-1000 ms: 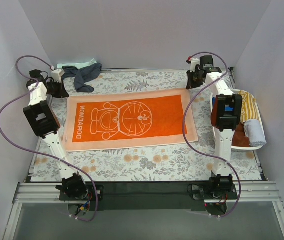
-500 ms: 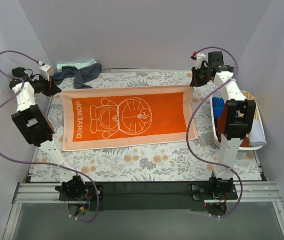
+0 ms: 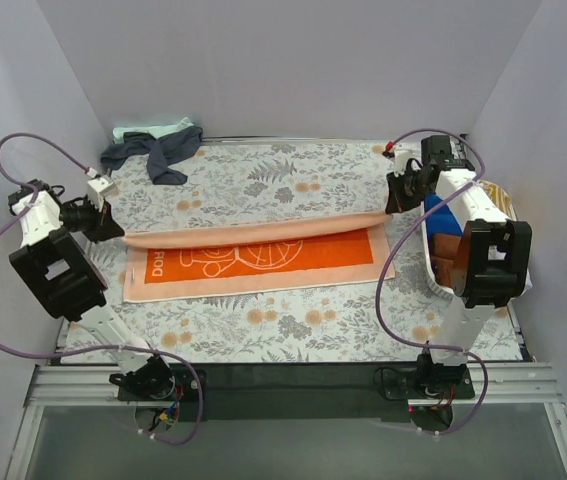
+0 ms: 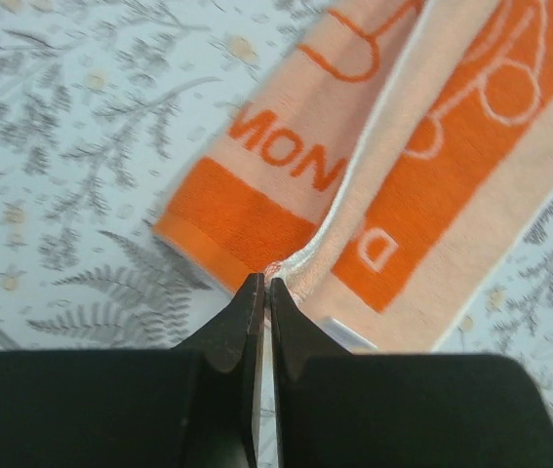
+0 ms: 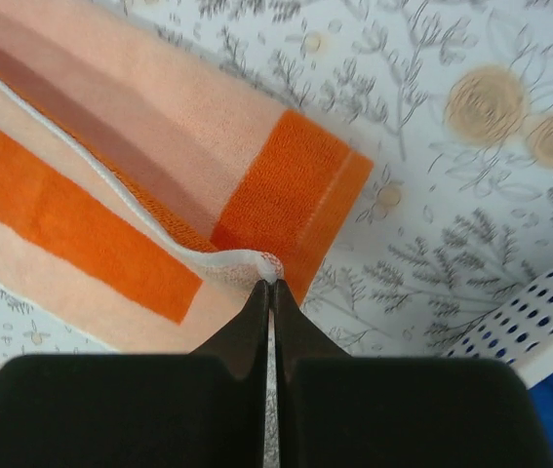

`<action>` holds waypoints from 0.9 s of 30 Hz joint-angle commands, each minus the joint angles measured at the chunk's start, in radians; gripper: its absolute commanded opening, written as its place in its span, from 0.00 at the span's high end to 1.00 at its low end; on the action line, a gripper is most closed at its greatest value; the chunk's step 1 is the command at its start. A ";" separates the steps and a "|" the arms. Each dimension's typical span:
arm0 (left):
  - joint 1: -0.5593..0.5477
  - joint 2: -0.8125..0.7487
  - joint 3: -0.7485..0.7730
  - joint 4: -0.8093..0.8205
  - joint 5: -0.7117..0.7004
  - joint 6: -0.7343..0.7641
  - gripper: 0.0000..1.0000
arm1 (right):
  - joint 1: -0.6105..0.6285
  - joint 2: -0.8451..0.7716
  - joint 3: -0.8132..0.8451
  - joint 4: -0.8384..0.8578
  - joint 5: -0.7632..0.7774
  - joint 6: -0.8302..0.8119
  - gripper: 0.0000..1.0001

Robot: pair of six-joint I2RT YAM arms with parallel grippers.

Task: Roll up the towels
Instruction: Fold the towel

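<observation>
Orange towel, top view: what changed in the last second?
The left gripper and right gripper, each shut on a far corner of the orange towel, drew that far edge toward the near side, folding the towel over itself; it lay flat before. Both grips are unchanged. The dark navy towel and mint green towel at the far left did not move.

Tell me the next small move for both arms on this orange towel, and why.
Probably draw both pincers together toward the towel's near edge, then lower them. The left pincer and right pincer are each shut on a far corner of the orange towel. The folded-over edge reaches only partway across it, so the fold is not yet complete.
</observation>
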 commanded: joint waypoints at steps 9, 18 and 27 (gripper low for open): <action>0.007 -0.147 -0.325 0.101 -0.218 0.100 1.00 | -0.008 -0.055 -0.207 -0.026 0.081 -0.127 0.99; 0.008 -0.122 -0.232 0.095 -0.204 0.015 1.00 | -0.006 -0.073 -0.147 -0.055 0.107 -0.133 0.99; 0.028 -0.149 -0.121 -0.095 -0.203 0.104 1.00 | -0.035 -0.162 -0.176 -0.131 0.115 -0.204 0.99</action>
